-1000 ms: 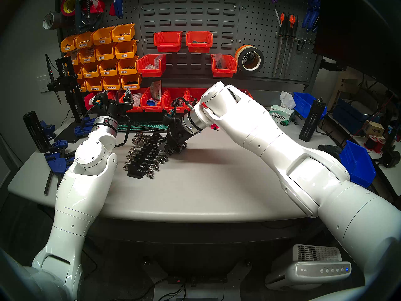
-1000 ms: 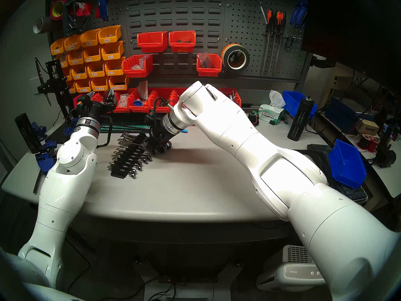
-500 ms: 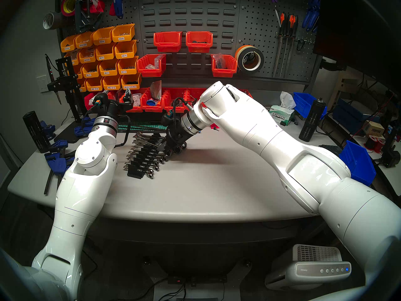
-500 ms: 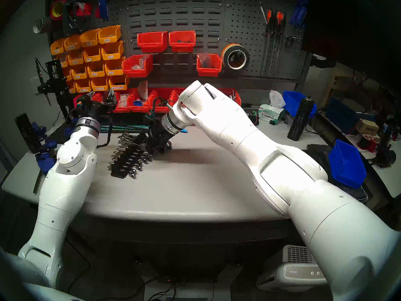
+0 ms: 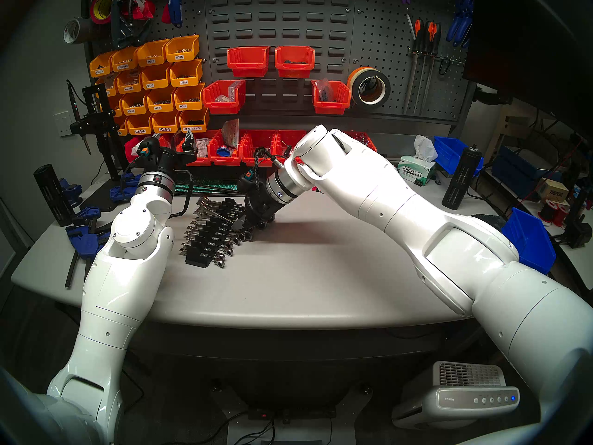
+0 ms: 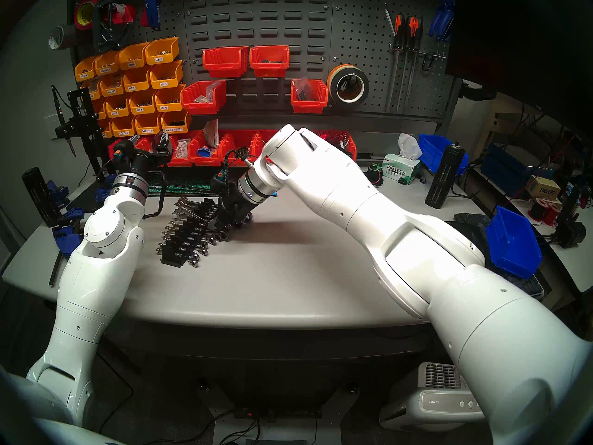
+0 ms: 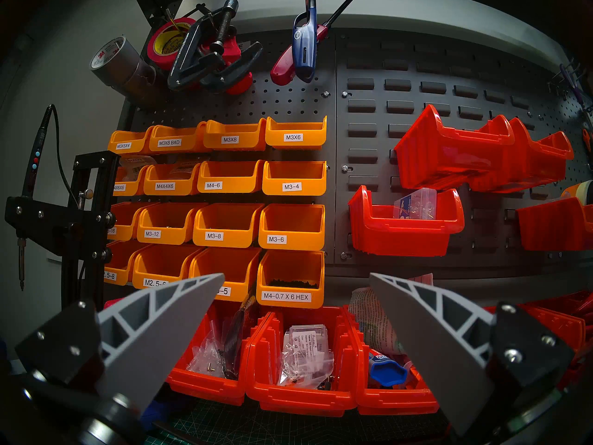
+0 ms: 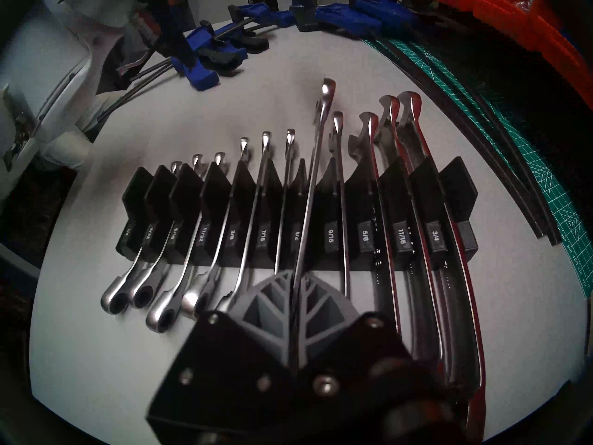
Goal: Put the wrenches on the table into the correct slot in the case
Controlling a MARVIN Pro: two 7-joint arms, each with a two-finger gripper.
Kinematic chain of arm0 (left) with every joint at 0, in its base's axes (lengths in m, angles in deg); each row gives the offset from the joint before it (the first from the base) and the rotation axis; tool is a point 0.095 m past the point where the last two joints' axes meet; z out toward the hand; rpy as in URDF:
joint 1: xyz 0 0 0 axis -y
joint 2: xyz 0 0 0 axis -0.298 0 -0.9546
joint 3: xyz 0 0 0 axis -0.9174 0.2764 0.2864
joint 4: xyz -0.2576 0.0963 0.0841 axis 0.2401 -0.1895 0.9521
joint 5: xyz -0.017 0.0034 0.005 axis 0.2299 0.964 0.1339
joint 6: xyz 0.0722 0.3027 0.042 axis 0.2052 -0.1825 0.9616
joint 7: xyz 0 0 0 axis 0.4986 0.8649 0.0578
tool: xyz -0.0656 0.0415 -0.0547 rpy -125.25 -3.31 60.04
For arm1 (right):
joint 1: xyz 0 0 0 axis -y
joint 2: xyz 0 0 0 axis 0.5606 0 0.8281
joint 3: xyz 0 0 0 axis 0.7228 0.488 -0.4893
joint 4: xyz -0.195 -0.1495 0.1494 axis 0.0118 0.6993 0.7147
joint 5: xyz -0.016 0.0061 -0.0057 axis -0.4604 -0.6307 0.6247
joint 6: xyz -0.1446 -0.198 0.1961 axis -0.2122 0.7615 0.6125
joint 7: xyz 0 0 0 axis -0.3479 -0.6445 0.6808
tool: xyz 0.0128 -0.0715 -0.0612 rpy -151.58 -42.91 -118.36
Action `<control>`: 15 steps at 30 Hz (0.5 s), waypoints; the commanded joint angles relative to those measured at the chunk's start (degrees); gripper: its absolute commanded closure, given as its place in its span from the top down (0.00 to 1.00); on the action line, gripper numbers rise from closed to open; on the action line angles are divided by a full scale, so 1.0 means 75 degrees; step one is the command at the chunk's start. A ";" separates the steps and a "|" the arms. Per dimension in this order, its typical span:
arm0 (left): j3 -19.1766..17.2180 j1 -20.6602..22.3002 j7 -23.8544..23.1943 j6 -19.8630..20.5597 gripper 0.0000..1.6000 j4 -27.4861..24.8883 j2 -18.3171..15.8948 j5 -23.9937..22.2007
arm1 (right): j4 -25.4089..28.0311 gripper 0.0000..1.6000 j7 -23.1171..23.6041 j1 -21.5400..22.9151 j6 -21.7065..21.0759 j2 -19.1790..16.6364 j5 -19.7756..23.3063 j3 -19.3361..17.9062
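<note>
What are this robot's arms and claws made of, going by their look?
Glossy white shells form the left arm and right arm, each with a silver wrist ring, black hand and braided black cable. The left gripper and right gripper have grey, ribbed, pointed fingers.

- Both arms [image 5: 401, 206]: glossy white shells, rounded joint caps, small dark screws along the seams.
- Wrists: ribbed silver collar [image 5: 282, 186], then black housing; blue indicator lights on the right collar, red mark on the left one.
- Braided black cable [image 5: 256, 165] with teal-orange connector at each wrist.
- Fingers [image 7: 167, 325]: grey, triangular, open-ribbed, on black plates with silver screws.
</note>
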 commanded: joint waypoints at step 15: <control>-0.0062 0.0243 -0.0003 -0.0087 1.00 -0.0213 -0.0011 0.0001 | 0.0457 0.00 0.0166 0.0506 0.0227 -0.0166 -0.0018 -0.0089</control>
